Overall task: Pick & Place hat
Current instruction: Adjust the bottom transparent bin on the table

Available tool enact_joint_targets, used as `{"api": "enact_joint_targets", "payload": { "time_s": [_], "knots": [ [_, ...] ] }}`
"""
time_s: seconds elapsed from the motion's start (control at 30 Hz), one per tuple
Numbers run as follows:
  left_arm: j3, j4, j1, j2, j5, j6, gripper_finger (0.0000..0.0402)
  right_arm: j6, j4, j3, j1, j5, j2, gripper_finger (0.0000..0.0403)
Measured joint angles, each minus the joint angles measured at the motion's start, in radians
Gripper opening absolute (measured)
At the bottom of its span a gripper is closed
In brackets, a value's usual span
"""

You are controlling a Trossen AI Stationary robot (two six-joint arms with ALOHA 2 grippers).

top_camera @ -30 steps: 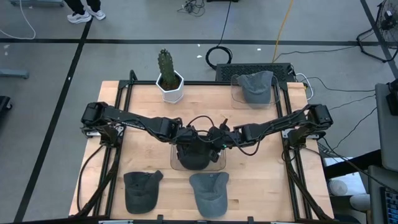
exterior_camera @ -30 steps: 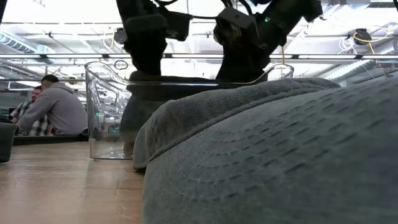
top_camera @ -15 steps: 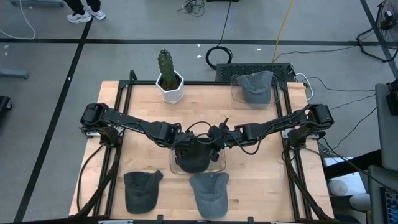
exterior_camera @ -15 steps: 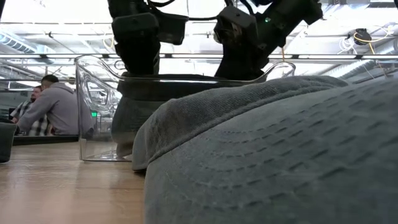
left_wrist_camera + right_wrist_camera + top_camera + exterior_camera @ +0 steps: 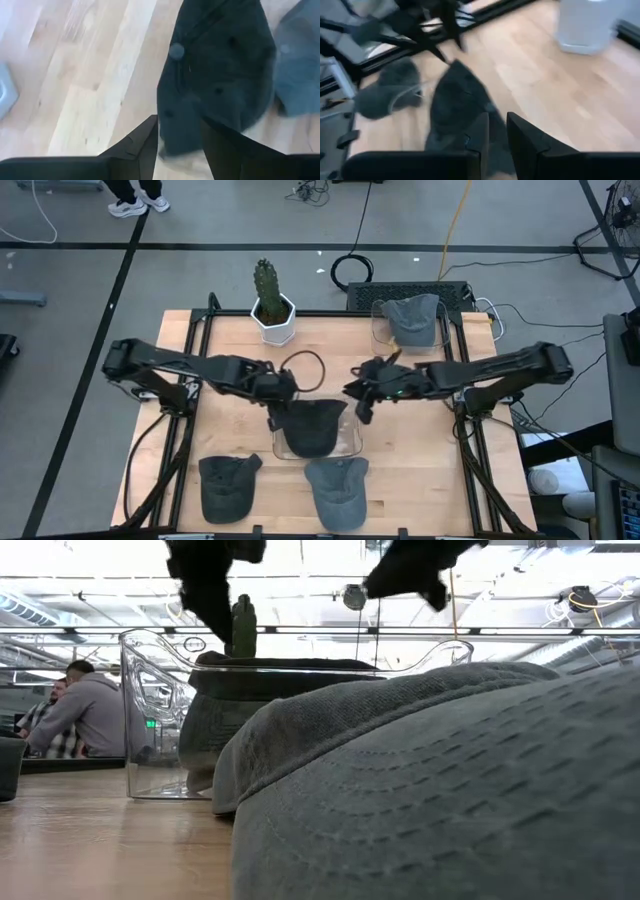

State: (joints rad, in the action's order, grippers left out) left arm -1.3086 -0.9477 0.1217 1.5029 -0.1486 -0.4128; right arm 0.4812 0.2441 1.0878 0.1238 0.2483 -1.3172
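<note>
A dark hat (image 5: 312,428) lies crown up inside a clear plastic container (image 5: 353,445) at the table's middle; the low view shows the hat (image 5: 205,730) behind the container's wall (image 5: 150,710). My left gripper (image 5: 273,418) hangs above the container's left end, open, with nothing between its fingers (image 5: 145,145); the hat (image 5: 220,75) lies below it. My right gripper (image 5: 362,410) hangs above the container's right end. It is narrowly open with nothing in it, and the hat (image 5: 455,100) lies below and ahead of it.
Two grey hats (image 5: 228,486) (image 5: 337,491) lie near the front edge; one (image 5: 450,790) fills the low view's foreground. A third grey hat sits in a clear container (image 5: 410,320) at the far right. A potted cactus (image 5: 270,305) stands at the far edge.
Both grippers have risen out of the container and drawn apart, the left toward the table's left edge, the right toward the right edge. The dark hat stays lying in the container, which has shifted a little to the left in the low view.
</note>
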Motion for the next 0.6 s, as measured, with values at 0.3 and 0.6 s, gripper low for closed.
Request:
{"api": "enact_joint_targets", "payload": {
  "time_s": [0.3, 0.6],
  "knots": [
    [0.000, 0.074, 0.078, -0.135, 0.042, -0.122, 0.0152, 0.214, 0.401, 0.000, 0.052, 0.093, 0.163, 0.0056],
    [0.000, 0.251, 0.237, -0.058, 0.115, -0.140, 0.0152, 0.321, 0.463, 0.000, 0.136, 0.044, 0.202, 0.0056]
  ]
}}
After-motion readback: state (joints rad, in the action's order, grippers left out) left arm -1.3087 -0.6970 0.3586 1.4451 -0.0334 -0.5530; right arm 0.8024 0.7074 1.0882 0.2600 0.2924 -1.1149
